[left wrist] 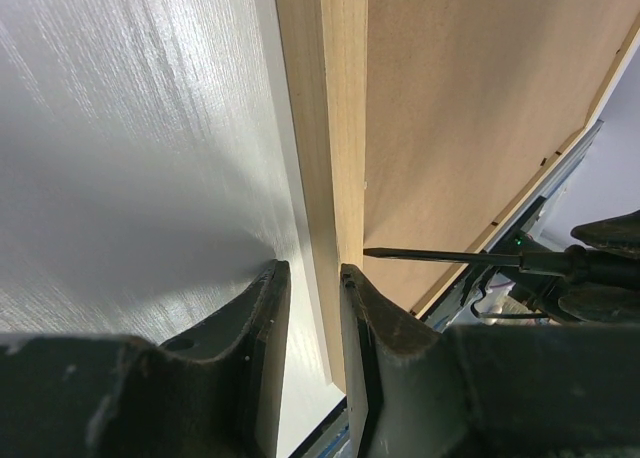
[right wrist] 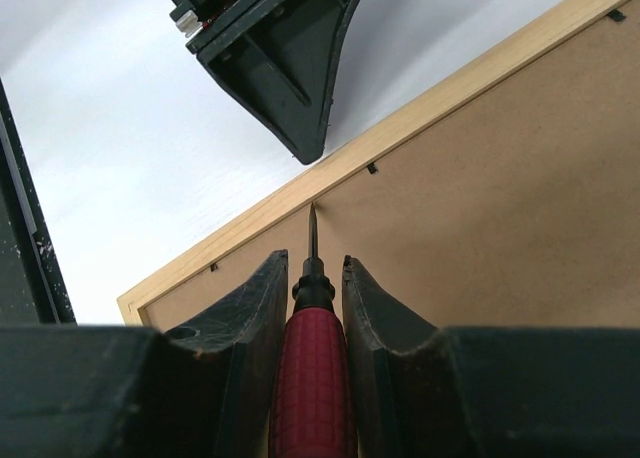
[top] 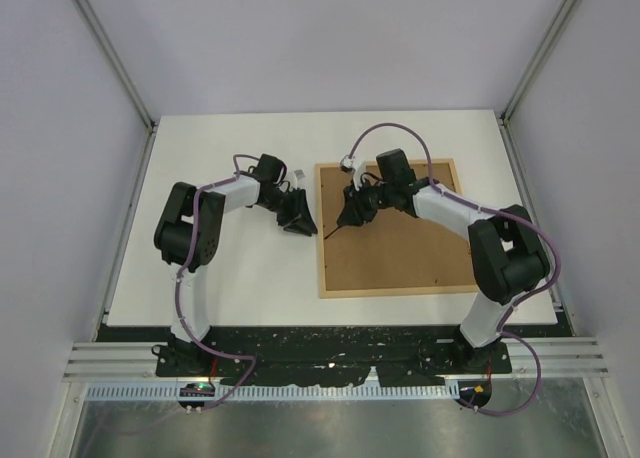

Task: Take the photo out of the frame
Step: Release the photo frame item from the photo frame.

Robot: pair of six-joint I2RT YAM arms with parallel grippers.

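Note:
The frame (top: 390, 292) lies face down on the white table with its brown fibreboard back (top: 400, 248) up. The photo is hidden beneath it. My right gripper (top: 350, 210) (right wrist: 315, 260) is shut on the red-handled screwdriver (right wrist: 312, 378). The blade tip (right wrist: 312, 213) rests where the back meets the left wood strip (right wrist: 420, 128). My left gripper (top: 298, 218) (left wrist: 312, 270) sits at that same left strip (left wrist: 335, 108) with a narrow gap between its fingers. The strip lies against the right finger (left wrist: 355, 318). The blade (left wrist: 440, 255) shows just beyond.
Small black retaining tabs (right wrist: 372, 168) (right wrist: 213, 268) sit along the inside of the frame's strip. White table (top: 230, 278) spreads to the left of the frame. Grey walls and metal posts close in the table's sides and back.

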